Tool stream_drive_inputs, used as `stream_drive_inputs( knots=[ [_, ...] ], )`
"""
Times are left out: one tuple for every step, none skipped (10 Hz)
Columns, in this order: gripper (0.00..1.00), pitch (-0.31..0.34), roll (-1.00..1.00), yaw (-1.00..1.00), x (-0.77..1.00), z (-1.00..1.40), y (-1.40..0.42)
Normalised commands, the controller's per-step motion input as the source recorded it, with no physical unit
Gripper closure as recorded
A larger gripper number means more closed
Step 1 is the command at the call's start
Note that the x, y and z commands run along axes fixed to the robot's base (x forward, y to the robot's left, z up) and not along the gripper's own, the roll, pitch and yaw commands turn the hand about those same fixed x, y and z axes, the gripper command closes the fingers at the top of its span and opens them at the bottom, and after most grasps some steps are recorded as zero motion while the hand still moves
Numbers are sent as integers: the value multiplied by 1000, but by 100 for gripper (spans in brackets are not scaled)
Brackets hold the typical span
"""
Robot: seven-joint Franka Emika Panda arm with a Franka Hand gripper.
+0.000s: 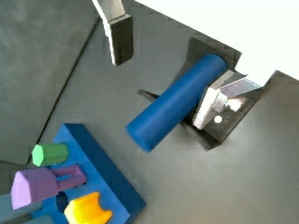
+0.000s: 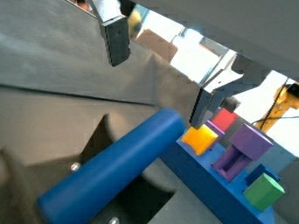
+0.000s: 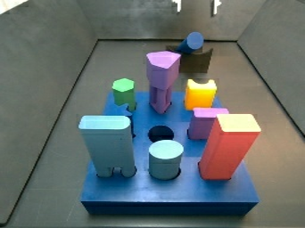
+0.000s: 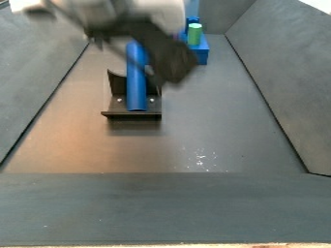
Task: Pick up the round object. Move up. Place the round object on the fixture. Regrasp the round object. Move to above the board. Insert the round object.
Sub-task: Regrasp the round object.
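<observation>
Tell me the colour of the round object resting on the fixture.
Dark blue round object, clearest in a wrist view; end effector open above it.

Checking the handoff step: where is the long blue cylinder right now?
The round object lies tilted across the fixture, just behind the board in a side view; the claw hangs open above it, not touching.

A: The round object (image 1: 177, 102)?
B: Dark blue, smooth, no pattern. The fixture (image 3: 198, 61) is near black.
A: The board (image 3: 173, 188)?
B: Bright blue, with pegs in purple, green, yellow, orange-red and pale teal.
A: The gripper (image 1: 118, 33)?
B: Silver fingers (image 1: 114, 39) with dark pads, above a grey floor (image 1: 47, 70).
</observation>
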Motion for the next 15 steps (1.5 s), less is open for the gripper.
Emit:
stream_drive_inputs(
  knots=[
    [0,52,1000,5,-51,776,-1000],
    [0,46,1000,4,-59,717,-1000],
    [0,44,1000,4,-60,668,-1000],
    [0,41,1000,4,-61,534,-1000],
    [0,37,1000,4,-52,324,-843],
    [0,34,1000,4,-42,211,-645],
    [0,32,1000,5,-40,153,-507],
    [0,26,1000,5,-40,73,-231],
    [0,21,1000,6,-42,47,-66],
    [0,16,1000,7,-30,21,-19],
    [0,13,1000,8,-22,14,-20],
    [0,9,1000,10,-7,15,-24],
    [0,9,1000,12,-6,15,-20],
    [0,13,1000,14,-6,14,-19],
    [0,19,1000,15,-3,11,-18]
  ],
)
